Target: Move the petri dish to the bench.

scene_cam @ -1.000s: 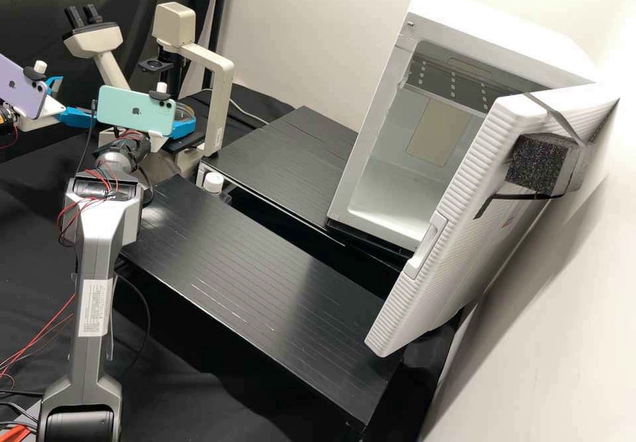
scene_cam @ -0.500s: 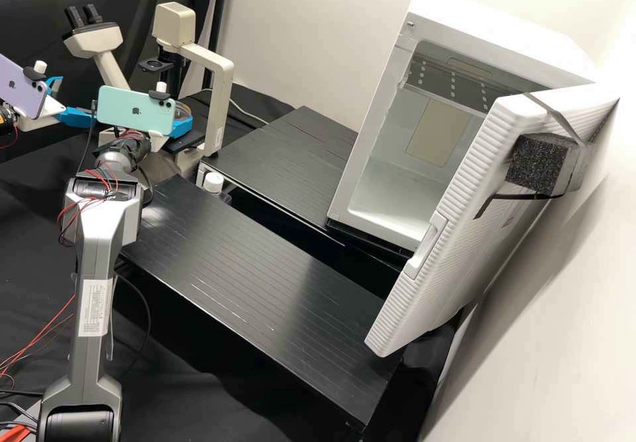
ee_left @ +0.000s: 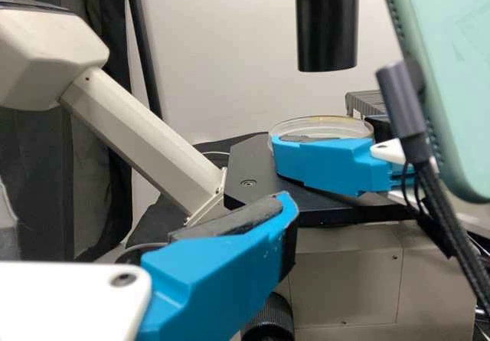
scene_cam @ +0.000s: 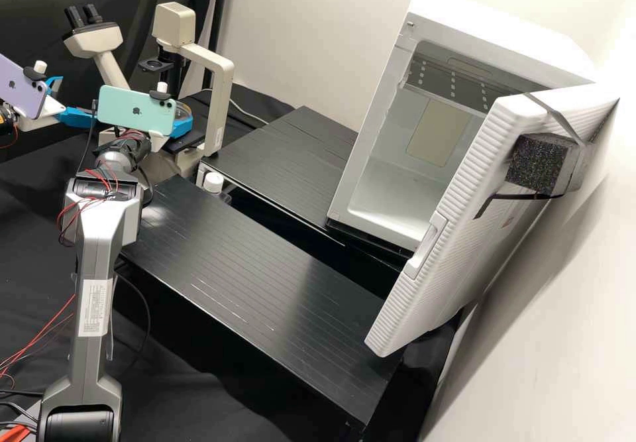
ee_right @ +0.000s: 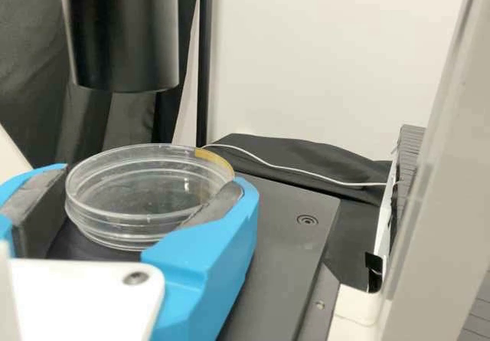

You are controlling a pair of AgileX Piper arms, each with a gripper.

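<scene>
One petri dish (ee_right: 115,220) is all I have to shift, and I judge the job to be at its first stage; the dish sits low over the black stage (ee_right: 295,234) of the microscope (scene_cam: 218,97), at the far left of the scene, looking level and well apart from the bench (scene_cam: 265,276) it is meant for; my right gripper (ee_right: 153,179) has its blue fingers closed about the dish, one pad against either side, so I count the grasp as made, though I can't tell whether the dish's base has parted from the stage; my left gripper (scene_cam: 78,99) stands at the far left with its fingers spread, nothing between them, and I see no part for it to play just now; as I reckon it, the lift, the carry toward the near side and right, the lowering and the release are left to do; the clear walls could slip in the pads if I rush, so I'd raise it straight and gently before swinging toward the bench.
</scene>
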